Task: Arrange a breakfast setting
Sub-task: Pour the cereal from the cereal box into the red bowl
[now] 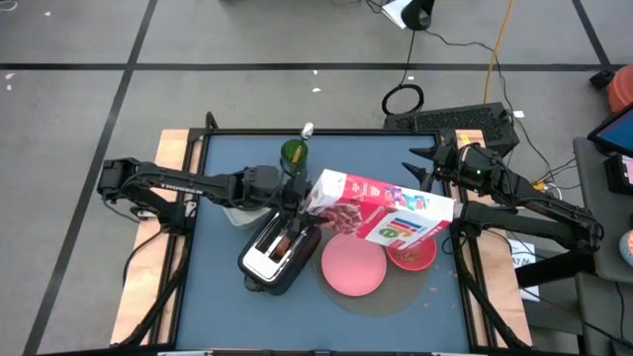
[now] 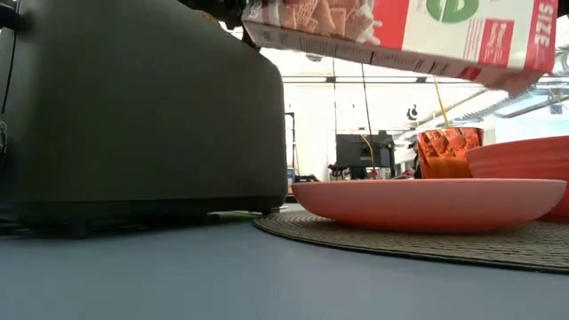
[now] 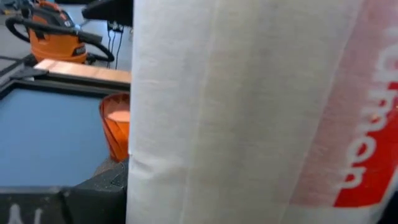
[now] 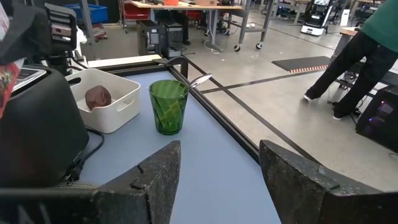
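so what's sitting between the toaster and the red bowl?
The pink plate on its round mat, between the toaster and the red bowl; the tilted cereal box hangs above. High view shows it.

From my end the cereal box (image 1: 381, 210) looks like printed cardboard with a slight sheen. The toaster (image 2: 142, 107) has a smooth, dull side. The pink plate (image 2: 427, 203) and red bowl (image 2: 524, 160) look like matt plastic, sitting on a rough woven mat (image 2: 444, 242). The green cup (image 4: 168, 106) is see-through ribbed plastic. The table (image 2: 222, 276) top's smooth and matt.
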Controlling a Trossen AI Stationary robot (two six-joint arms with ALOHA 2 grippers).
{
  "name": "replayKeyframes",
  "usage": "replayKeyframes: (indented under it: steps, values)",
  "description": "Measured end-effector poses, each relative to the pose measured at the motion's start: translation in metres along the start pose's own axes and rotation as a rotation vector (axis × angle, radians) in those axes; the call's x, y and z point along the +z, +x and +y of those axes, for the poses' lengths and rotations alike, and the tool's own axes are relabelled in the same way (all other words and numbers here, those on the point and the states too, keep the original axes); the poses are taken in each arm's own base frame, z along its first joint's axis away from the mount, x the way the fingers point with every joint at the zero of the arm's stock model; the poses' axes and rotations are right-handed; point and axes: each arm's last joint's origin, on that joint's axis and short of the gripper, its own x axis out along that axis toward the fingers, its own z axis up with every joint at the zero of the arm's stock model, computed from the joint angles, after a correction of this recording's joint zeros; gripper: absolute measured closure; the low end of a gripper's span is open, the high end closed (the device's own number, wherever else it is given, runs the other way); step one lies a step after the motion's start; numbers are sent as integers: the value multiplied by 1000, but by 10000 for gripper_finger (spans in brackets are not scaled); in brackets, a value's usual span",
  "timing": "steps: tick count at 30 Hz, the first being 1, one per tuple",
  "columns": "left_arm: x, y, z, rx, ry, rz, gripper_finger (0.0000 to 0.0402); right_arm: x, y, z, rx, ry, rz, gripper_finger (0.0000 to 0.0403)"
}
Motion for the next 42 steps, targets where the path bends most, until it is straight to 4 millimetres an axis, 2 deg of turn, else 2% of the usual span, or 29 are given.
replayKeyframes:
  steps: [6, 13, 21, 30, 37, 42]
  values:
    - [-6, 0, 1, 11, -26, 55, 131, 0, 0, 0, 0, -14, 0, 193]
    - [0, 0, 0, 0, -16, -7, 131, 0, 0, 0, 0, -15, 0, 193]
    - [-6, 0, 1, 12, -35, 62, 131, 0, 0, 0, 2, -15, 0, 193]
    - [-1, 0, 0, 11, -24, 5, 131, 0, 0, 0, 3, -14, 0, 193]
    - [-6, 0, 2, 29, -35, 57, 131, 0, 0, 0, 3, -15, 0, 193]
    - [-4, 0, 1, 25, -32, 34, 131, 0, 0, 0, 4, -15, 0, 193]
